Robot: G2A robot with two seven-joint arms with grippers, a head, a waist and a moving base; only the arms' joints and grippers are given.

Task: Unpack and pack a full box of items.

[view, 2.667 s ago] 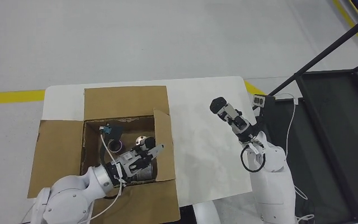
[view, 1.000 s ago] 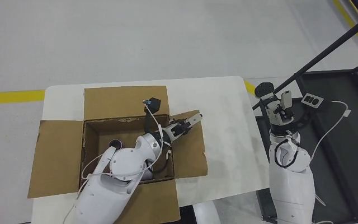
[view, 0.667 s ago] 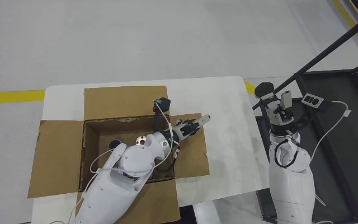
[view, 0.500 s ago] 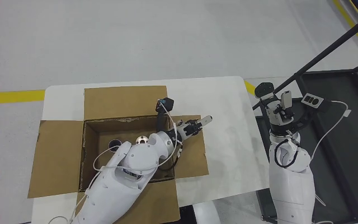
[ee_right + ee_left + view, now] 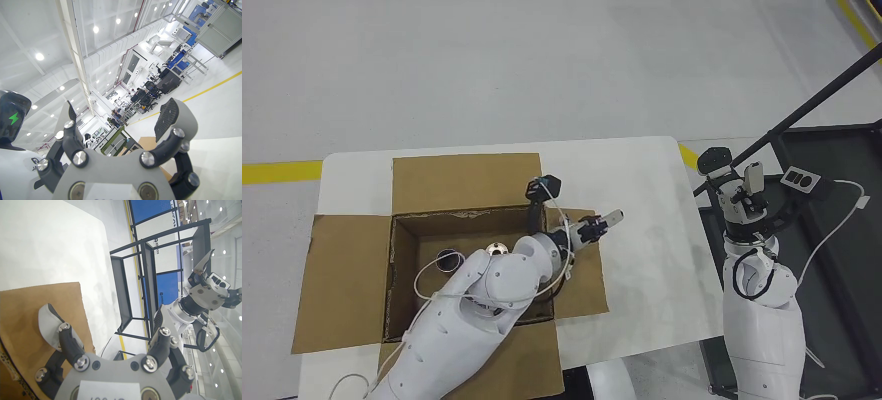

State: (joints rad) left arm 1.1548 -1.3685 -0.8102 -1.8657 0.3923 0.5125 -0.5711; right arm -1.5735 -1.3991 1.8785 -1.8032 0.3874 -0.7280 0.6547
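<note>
Box (image 5: pixel 467 180) sits on my left side of the white table (image 5: pixel 642 170), open at the top, with all its flaps spread outward; that is the change. Under three seconds ago the right flap (image 5: pixel 587 275) stood up against the opening and my left pincer (image 5: pixel 604 221) was down inside among the items; since then I have swung that arm out across the flap, which now lies flat on the table. My left pincer hangs over the flap's outer edge, jaws wide and holding nothing; one finger (image 5: pixel 49 321) is over the cardboard, though I cannot tell whether it touches. My right pincer (image 5: pixel 734 172) has drawn back from above the table to beside the dark rack (image 5: pixel 832 200), pointing upward, its jaws also wide and empty.

I judge this as clearing the way, not as unpacking; nothing has come out yet, so the task is barely begun, but the opening is now free on every side for a reach.

Plain brown cardboard, the box has deep, shadowed walls; on its floor I see a dark ring (image 5: pixel 449 260) and a small pale round thing (image 5: pixel 497 247), too small to name; my own arm hides the rest.
</note>
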